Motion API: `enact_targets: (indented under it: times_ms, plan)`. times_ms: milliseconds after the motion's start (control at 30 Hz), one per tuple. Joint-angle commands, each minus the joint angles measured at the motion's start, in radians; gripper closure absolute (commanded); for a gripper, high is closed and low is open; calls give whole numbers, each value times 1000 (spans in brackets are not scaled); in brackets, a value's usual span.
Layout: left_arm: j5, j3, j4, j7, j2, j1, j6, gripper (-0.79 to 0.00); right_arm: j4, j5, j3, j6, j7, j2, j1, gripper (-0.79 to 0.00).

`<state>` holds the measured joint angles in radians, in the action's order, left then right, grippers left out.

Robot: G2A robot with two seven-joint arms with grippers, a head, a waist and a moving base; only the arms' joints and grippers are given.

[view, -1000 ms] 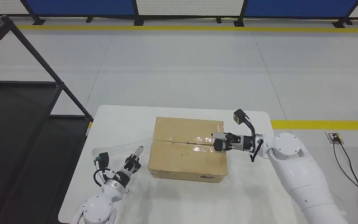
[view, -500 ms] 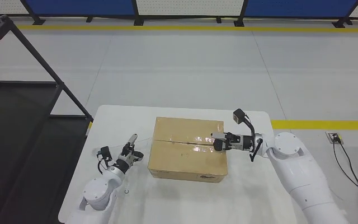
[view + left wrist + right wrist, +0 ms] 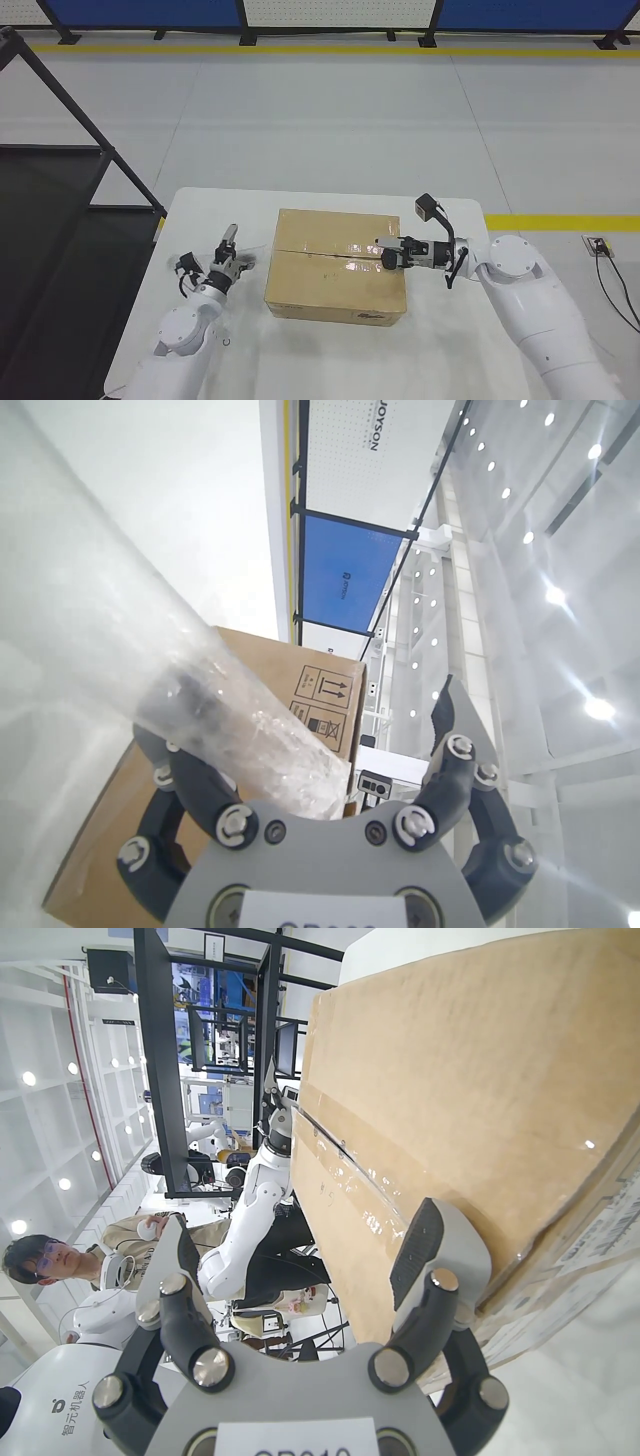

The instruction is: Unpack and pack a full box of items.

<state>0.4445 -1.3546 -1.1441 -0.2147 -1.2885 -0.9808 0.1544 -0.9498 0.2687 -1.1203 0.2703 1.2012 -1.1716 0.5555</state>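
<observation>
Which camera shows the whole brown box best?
The top view. There the box shows whole, lid shut, with its taped seam across the middle. The left wrist view catches one corner and a side wall, partly behind clear plastic wrap. The right wrist view shows its top and seam close up, cut off at the edges.

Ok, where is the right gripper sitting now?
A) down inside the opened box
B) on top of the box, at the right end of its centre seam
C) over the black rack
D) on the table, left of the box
B: the top view shows the right gripper over the top of the cardboard box, at the right end of the centre seam, with its fingers apart and the flaps lying closed.
</observation>
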Motion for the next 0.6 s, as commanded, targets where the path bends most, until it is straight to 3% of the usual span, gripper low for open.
enact_targets:
  times_ms: [0,167,567]
  plan:
    - [1,-9,-12,6,0,-6,32,-785,-1,0,1,-3,0,1,0,-785]
    - [-10,-40,-80,18,3,-39,87,-785,-3,0,4,-3,-2,2,-1,-785]
    - [-90,-64,-268,62,7,-116,89,-785,9,13,15,5,-1,1,-5,-785]
